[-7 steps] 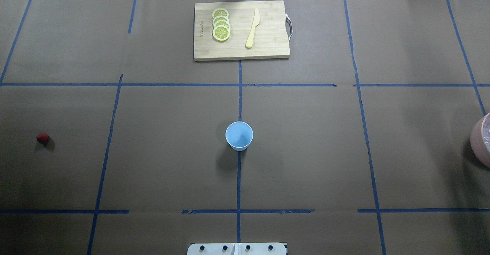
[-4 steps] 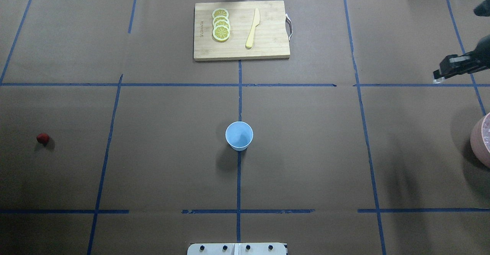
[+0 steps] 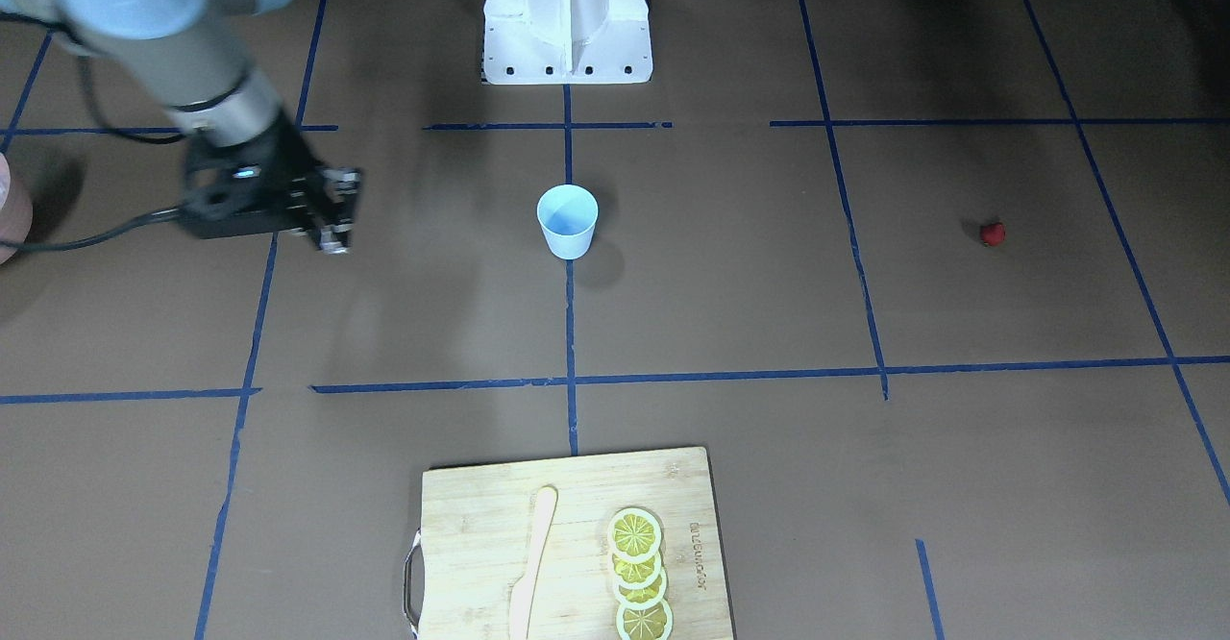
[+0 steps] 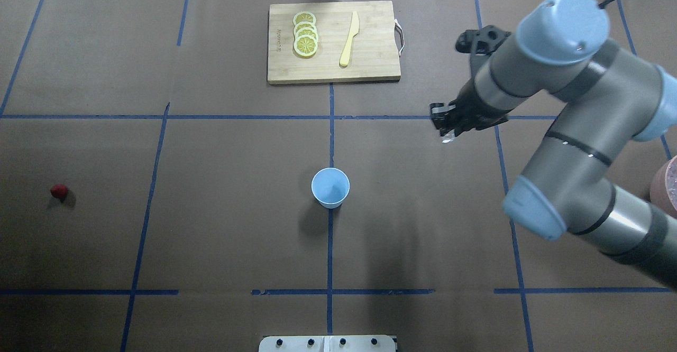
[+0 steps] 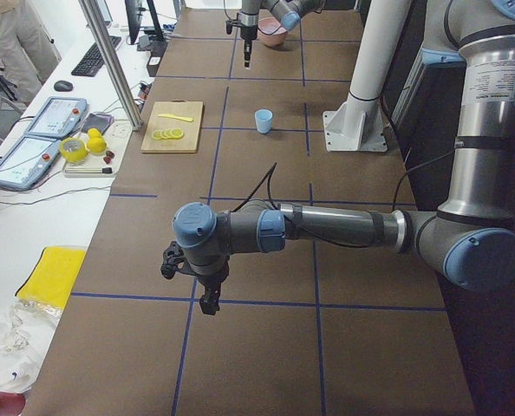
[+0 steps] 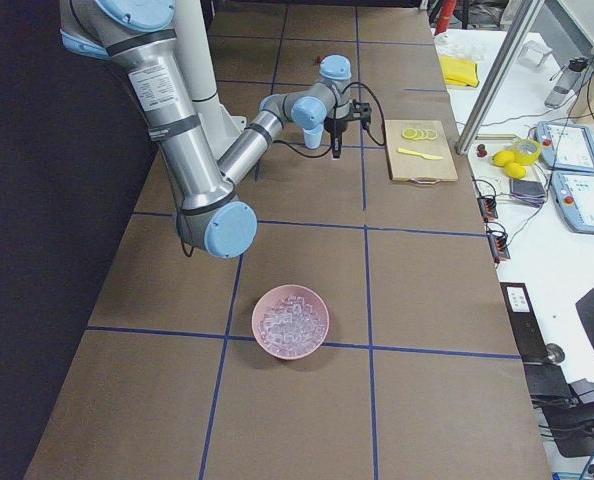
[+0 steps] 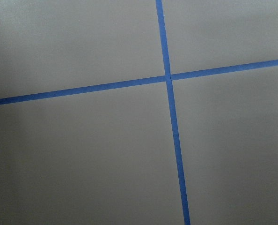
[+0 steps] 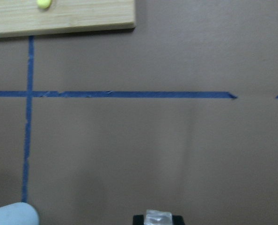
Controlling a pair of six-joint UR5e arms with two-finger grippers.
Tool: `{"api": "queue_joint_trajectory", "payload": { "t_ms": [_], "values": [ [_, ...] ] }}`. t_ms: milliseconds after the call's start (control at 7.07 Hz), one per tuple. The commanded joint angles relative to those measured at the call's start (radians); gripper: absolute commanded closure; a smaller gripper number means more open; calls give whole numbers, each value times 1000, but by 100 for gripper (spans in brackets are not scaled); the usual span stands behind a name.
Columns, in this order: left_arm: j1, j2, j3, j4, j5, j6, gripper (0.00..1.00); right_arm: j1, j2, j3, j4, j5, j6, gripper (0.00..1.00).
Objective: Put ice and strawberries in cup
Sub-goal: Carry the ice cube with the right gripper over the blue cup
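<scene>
The grey tubular right arm point(image 4: 571, 82) has rounded joint housings with pale-blue caps and thin black rings at the seams. Its black right claw point(image 4: 445, 131) sits on a black wrist block with a small blue light, and a black cable point(image 3: 96, 233) leads off it. The grey tubular left arm point(image 5: 344, 227) matches, with a printed white label point(image 5: 483, 82), a thin looping black wire point(image 5: 262, 182) and a black left claw point(image 5: 208, 305). The white pedestal point(image 3: 567, 15) shows a row of dark screws point(image 3: 567, 70).
</scene>
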Motion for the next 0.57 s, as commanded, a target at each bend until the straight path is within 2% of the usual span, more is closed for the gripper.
{"api": "queue_joint_trajectory", "payload": {
  "t_ms": [0,283,424],
  "values": [
    [0,0,0,0,0,0,0,-168,168,-28,-113,-149,179,100],
    [2,0,0,0,0,0,0,-266,312,-155,-126,-248,303,100],
    [2,2,6,1,0,0,0,-297,348,-200,-126,-279,329,100]
  ]
}}
